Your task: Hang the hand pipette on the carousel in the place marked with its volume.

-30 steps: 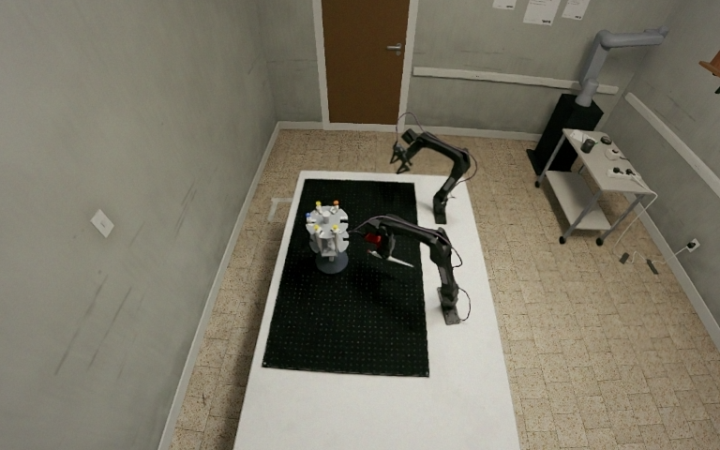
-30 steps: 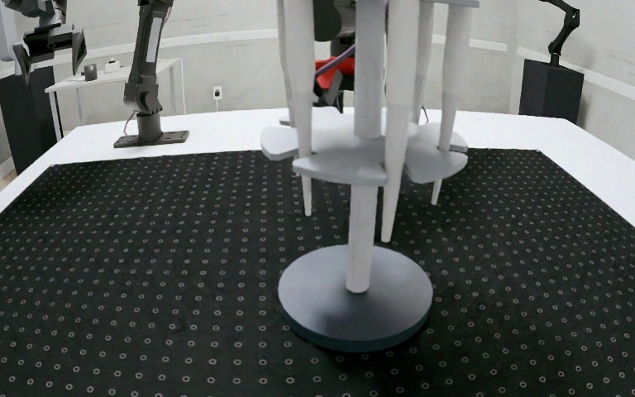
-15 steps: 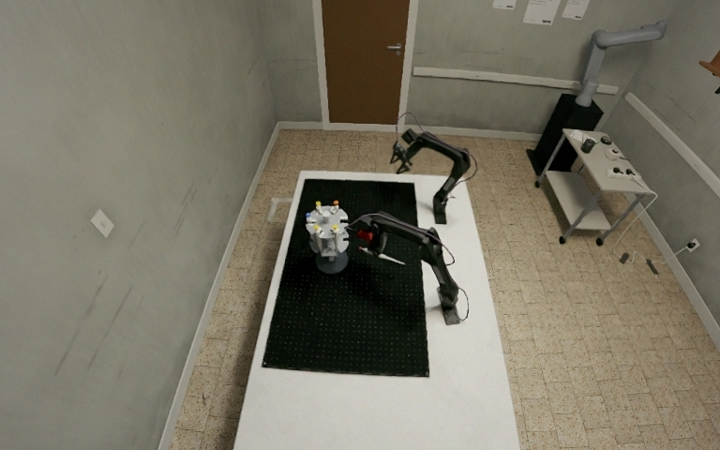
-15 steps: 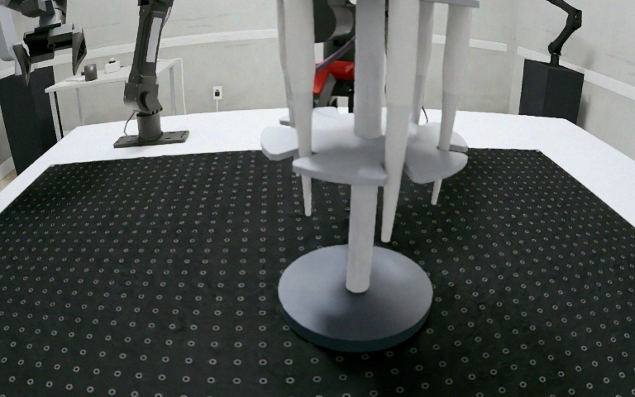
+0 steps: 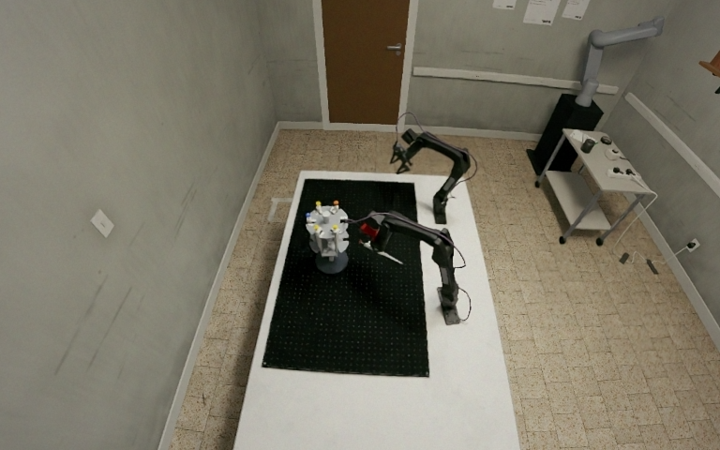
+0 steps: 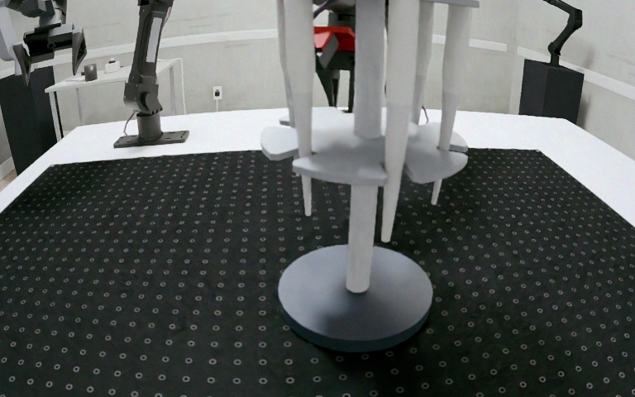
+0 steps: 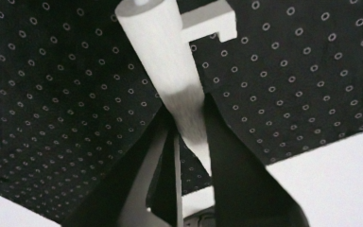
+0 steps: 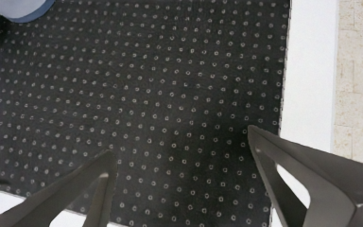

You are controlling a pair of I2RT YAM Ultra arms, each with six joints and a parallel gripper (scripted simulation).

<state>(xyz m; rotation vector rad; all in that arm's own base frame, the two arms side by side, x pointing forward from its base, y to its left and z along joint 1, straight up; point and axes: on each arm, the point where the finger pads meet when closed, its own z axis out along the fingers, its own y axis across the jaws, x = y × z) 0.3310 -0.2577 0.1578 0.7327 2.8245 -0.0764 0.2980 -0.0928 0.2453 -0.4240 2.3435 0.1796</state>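
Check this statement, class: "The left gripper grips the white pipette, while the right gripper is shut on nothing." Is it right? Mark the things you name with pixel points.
Not quite: the right gripper (image 8: pixel 179 145) (image 6: pixel 52 63) is open, its fingers wide apart, as the right wrist view shows. The left gripper (image 7: pixel 189 104) does grip the white pipette (image 7: pixel 163 57) (image 5: pixel 391 258).

- The white pipette, gripped by the left pincer, is nearer the carousel than a second ago.
- In the top view, the pipette slopes more steeply across the picture.
- The red part of the left arm sits higher in the exterior view.
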